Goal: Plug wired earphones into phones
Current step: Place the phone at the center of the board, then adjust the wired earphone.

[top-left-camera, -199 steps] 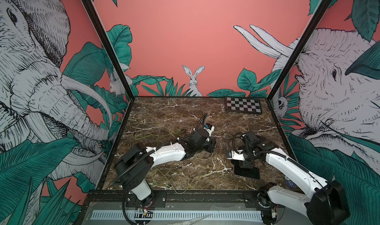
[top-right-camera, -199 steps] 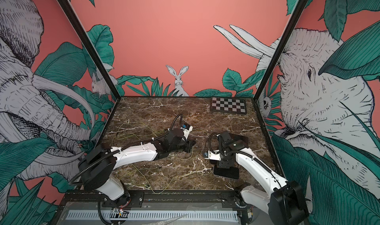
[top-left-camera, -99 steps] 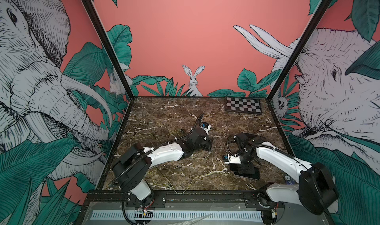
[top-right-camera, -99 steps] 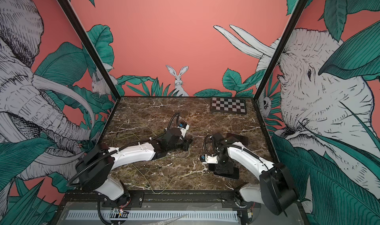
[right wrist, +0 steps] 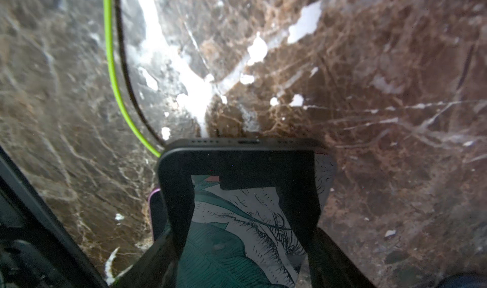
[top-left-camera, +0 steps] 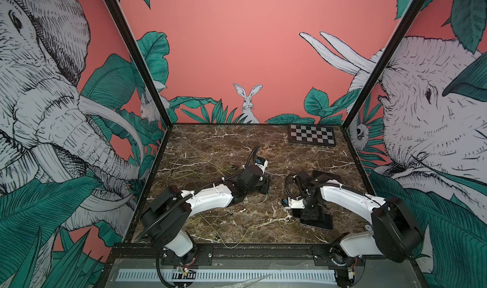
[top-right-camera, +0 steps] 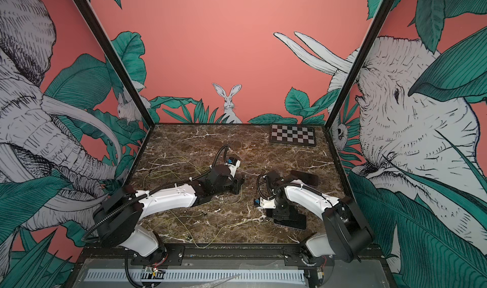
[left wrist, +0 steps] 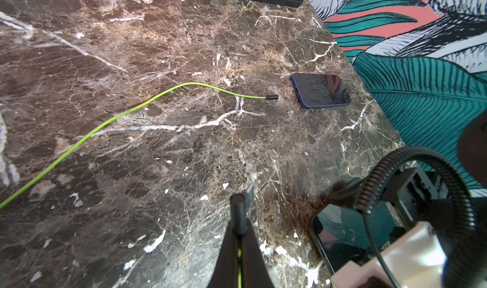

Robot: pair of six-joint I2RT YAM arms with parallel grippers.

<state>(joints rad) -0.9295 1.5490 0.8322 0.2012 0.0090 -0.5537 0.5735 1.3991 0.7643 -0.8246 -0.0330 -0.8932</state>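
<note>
My left gripper is shut on the dark plug of one of the wired earphones, and its green cord runs back between the fingers. It hovers just above the marble at mid-table. My right gripper is shut on a black phone, one finger on each long side. The phone's port edge faces away from the wrist. A purple-edged phone lies under it. A third, blue phone lies flat farther back, with a loose plug near its end.
Thin yellow-green cords sprawl over the left and front of the marble table. One cord curves beside the held phone. A checkerboard plate lies at the back right. Printed walls close three sides.
The right gripper has dropped lower and nearer the front, over the phone on the table, and its elbow has swung inward. The left gripper has drifted slightly left, still shut.
</note>
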